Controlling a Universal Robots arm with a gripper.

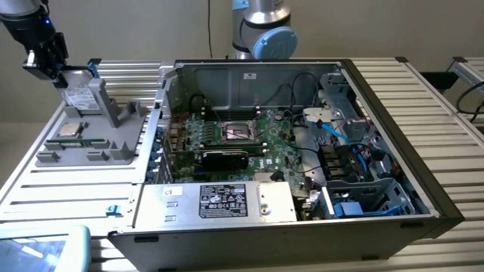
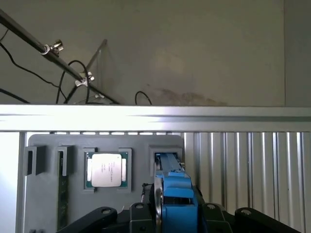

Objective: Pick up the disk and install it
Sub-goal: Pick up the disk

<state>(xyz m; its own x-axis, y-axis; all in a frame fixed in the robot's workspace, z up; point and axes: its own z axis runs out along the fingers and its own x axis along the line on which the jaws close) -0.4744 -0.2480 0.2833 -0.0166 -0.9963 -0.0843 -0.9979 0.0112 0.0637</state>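
Disk (image 1: pixel 78 96): stands on edge in a slot of the grey holder tray (image 1: pixel 94 148), at the exterior view's left, well apart from the open computer case (image 1: pixel 393 85).
Gripper (image 1: pixel 54 72): we see it right over the top edge of the disk, reaching down from the 1 arm.
Jaws: in the wrist view they stand part-way apart with the disk's blue frame between them, and we judge they are clamped on it.
Lift: we cannot tell whether the disk has left its slot; its lower edge looks level with the tray.
Neighbours: the square processor chip (image 2: pixel 106 170) lies flat in its own pocket of the tray, beside the disk and untouched.
Done: as we judge it, the grasp on the disk is made.
Left: the disk is not yet installed. The whole trip across the surface (image 1: pixel 53 190) to the case remains, and so does seating it inside.
Case: the lid is off, and the drive cage (image 1: pixel 370 195) at its near corner looks vacant to us.
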